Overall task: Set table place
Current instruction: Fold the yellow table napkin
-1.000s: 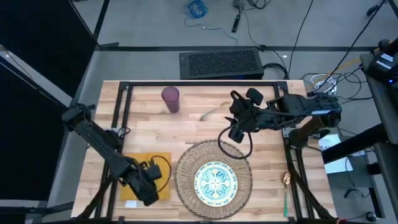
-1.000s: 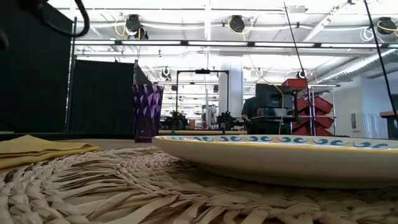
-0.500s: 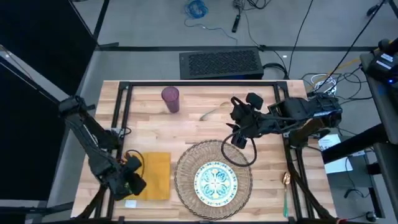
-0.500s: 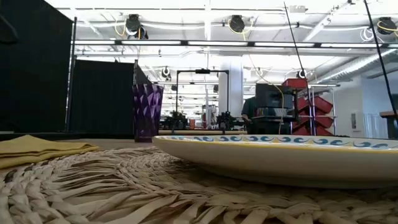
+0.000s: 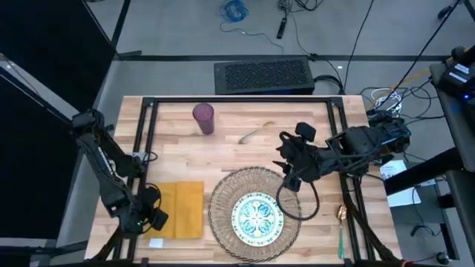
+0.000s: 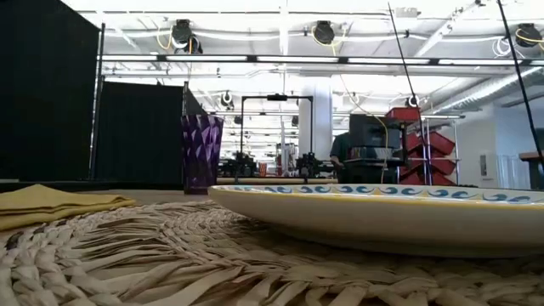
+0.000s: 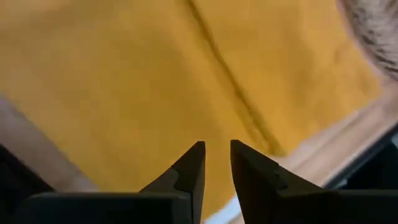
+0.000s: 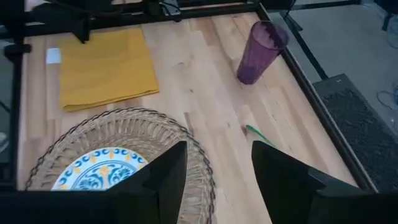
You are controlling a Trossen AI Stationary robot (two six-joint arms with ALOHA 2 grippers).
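Napkin, yellow cloth point(image 5: 183, 209), flat left of round woven straw mat point(image 5: 223, 194) holding patterned plate point(image 5: 258, 215). My left gripper point(image 7: 216, 163) over napkin's left edge, fingers barely apart, empty. My right gripper point(image 8: 213, 163) partly open, empty, above mat's far-right rim.

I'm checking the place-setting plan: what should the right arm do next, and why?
Probably swing the right gripper over to the spoon: it hangs open and empty over the rim of the mat, and the spoon lies away from the plate.

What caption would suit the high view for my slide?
Plate on woven mat, yellow napkin beside it, both arms hovering over the table.
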